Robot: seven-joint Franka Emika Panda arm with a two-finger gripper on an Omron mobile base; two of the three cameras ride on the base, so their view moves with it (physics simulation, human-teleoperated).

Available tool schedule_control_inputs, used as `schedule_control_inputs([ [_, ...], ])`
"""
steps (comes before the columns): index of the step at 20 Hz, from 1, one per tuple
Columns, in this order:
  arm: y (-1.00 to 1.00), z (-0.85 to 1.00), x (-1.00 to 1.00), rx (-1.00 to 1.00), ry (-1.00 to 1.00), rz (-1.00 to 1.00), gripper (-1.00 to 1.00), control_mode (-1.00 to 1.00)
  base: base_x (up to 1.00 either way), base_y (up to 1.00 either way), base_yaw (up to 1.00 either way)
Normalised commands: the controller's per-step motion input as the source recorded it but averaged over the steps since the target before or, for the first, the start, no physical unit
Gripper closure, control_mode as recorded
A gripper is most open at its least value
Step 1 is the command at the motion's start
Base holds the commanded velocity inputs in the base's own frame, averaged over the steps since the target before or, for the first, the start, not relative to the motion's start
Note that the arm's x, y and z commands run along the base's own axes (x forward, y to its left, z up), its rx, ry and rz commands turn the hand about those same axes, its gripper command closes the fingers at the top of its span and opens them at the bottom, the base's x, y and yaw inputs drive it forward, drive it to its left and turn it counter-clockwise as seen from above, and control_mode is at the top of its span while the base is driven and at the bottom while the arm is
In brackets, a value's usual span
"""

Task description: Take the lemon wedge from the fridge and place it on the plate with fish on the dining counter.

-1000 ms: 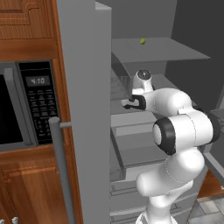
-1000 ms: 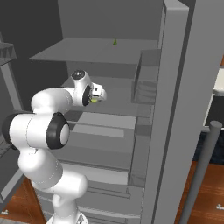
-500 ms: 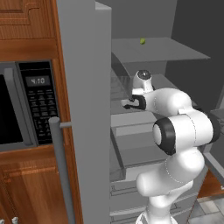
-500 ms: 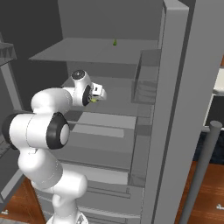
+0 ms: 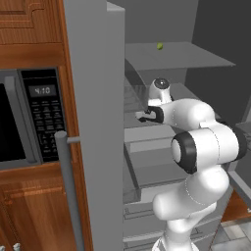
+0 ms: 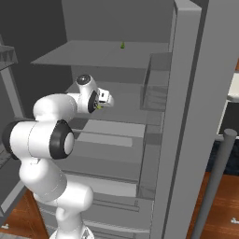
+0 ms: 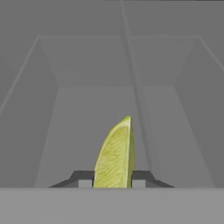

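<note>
The lemon wedge (image 7: 115, 155) stands upright between my two finger tips, a yellow-green slice with its point up. My gripper (image 7: 113, 179) is shut on it. In the base views the gripper (image 5: 142, 117) (image 6: 100, 106) reaches into the open fridge (image 5: 93, 122) (image 6: 182, 112) just above a middle grey shelf (image 6: 112, 128), and a speck of the yellow wedge (image 6: 99, 107) shows at the hand. The plate and the dining counter are out of view.
A small yellow-green item (image 5: 160, 46) (image 6: 123, 45) lies on the fridge's top shelf. A black microwave (image 5: 29, 122) sits in wooden cabinets left of the open door. Clear door bins (image 6: 156, 88) hang on the right door. Bar handles (image 5: 68, 186) (image 6: 214, 182) stand close to the base.
The jaws have closed from wide open onto the lemon wedge. The arm has stayed where it was inside the fridge.
</note>
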Motion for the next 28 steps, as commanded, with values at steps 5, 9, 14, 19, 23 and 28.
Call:
schedule_control_inputs([
  [5,0.00,0.16,-0.15,0.00,-0.06,0.00,1.00,-1.00,0.00,0.00,0.00],
  [9,0.00,0.77,-0.53,0.00,-0.13,0.00,1.00,-1.00,0.00,0.00,0.00],
  [14,0.00,0.78,-0.97,0.00,-0.02,-0.01,1.00,-1.00,0.00,0.00,0.00],
  [19,0.00,0.56,-1.00,0.00,0.14,-0.04,1.00,-1.00,0.00,0.00,0.00],
  [23,0.00,0.47,-1.00,0.01,0.26,-0.08,1.00,-1.00,0.00,0.00,0.00],
  [28,0.00,0.02,-1.00,0.00,0.30,-0.06,1.00,-1.00,0.00,0.00,0.00],
])
